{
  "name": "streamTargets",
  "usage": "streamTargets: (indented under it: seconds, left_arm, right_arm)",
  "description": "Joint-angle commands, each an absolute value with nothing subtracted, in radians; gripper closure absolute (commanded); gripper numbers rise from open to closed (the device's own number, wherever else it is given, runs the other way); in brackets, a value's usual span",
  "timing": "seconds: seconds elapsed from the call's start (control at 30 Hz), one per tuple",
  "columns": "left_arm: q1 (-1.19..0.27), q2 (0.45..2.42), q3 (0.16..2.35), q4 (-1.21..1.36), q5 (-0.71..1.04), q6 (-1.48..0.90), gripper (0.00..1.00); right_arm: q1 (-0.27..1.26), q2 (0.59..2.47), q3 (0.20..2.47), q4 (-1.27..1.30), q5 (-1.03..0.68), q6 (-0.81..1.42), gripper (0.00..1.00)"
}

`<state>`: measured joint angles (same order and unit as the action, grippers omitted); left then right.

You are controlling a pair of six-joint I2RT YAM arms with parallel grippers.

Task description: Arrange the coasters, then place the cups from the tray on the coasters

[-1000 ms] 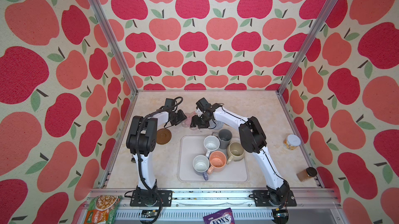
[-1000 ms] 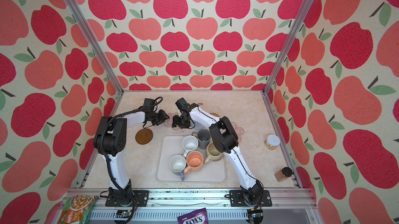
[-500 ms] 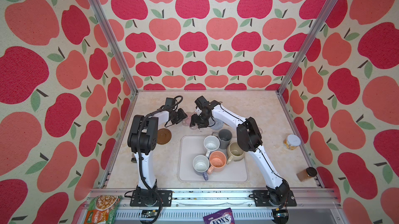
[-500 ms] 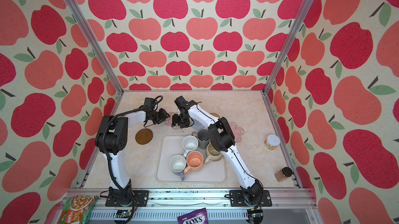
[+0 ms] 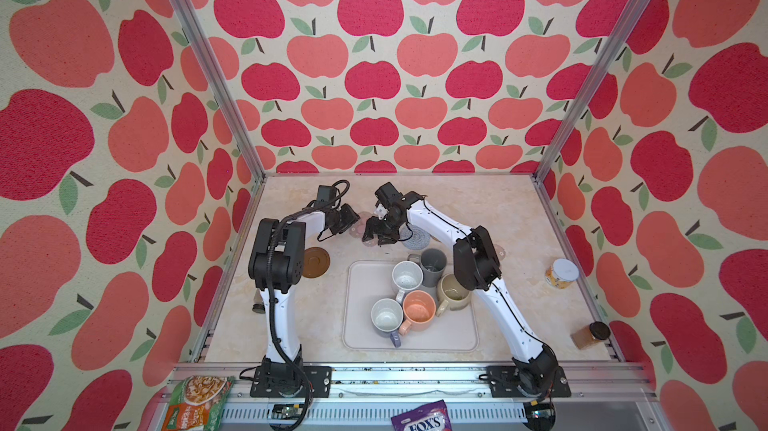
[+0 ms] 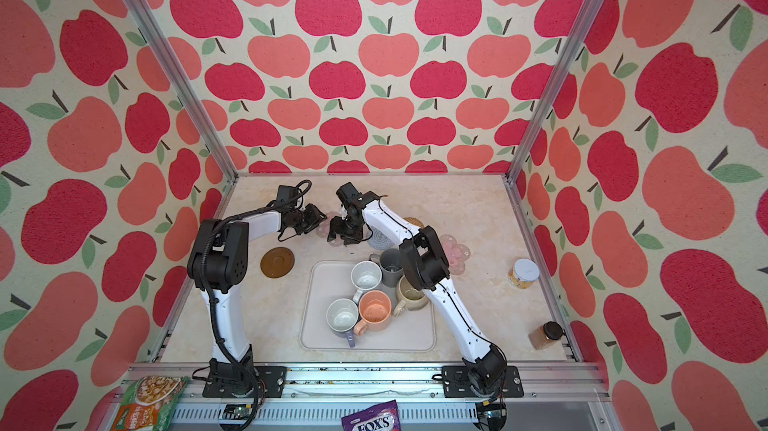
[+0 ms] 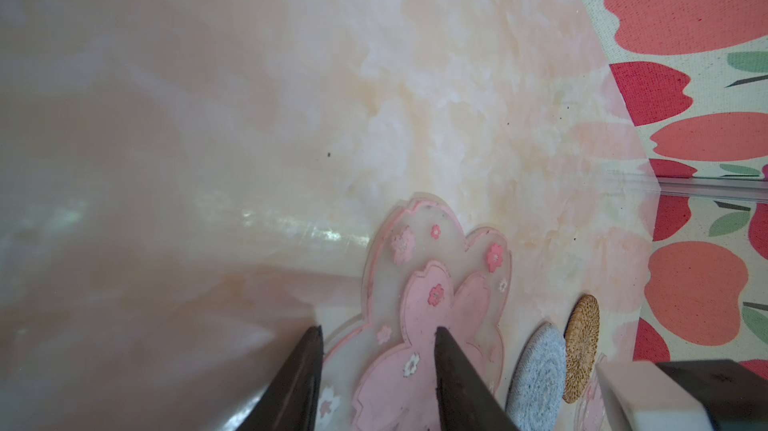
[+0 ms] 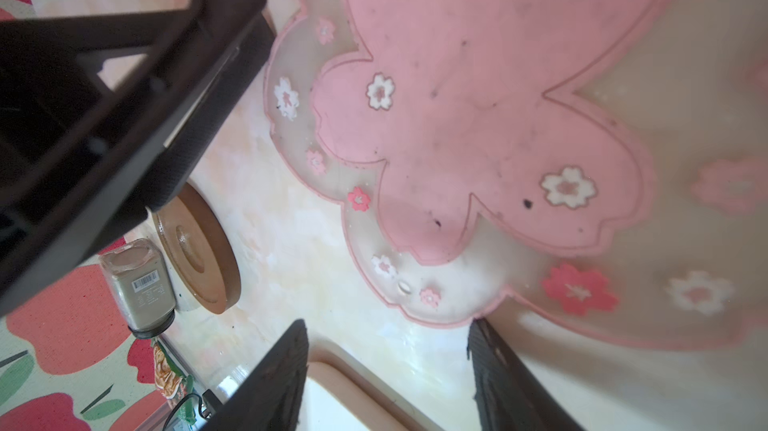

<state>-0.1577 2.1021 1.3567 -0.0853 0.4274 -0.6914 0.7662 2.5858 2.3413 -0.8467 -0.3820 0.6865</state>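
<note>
A pink flower coaster (image 8: 478,117), translucent-rimmed and dotted with tiny blossoms, lies mid-counter toward the far edge, between the left gripper (image 7: 378,328) and the right gripper (image 8: 388,321), both spread wide. Coasters (image 6: 277,262) number five. Five cups (image 5: 419,307) stand in the tray (image 5: 449,337).

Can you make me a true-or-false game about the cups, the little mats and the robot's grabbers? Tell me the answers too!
1. The peach mug sits in the tray. True.
2. A mug stands on the dark brown coaster. False: that coaster is bare.
3. The right gripper is shut tight. False: its jaws stand apart, next to the edge of the pink flower coaster.
4. The blue-grey coaster lies outside the tray. True.
5. The left gripper has its jaws apart over the pink flower coaster. True.
</note>
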Motion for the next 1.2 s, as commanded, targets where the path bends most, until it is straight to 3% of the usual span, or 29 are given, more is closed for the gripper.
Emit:
streamTargets:
  seconds: [0.0,0.53,1.17]
  left_arm:
    - [-0.188,2.160,1.325,-0.215,0.515,-0.721,0.54]
    - [-0.140,2.092,1.241,-0.212,0.528,-0.714,0.54]
    - [-0.112,2.141,1.334,-0.246,0.476,-0.715,0.54]
  right_arm:
    - [0.754,2.673,2.341,-0.669,-0.368,0.688,0.36]
    - [0.669,2.644,2.333,-0.666,-0.288,0.652,0.34]
    - [0.663,2.644,2.323,-0.675,-0.290,0.630,0.34]
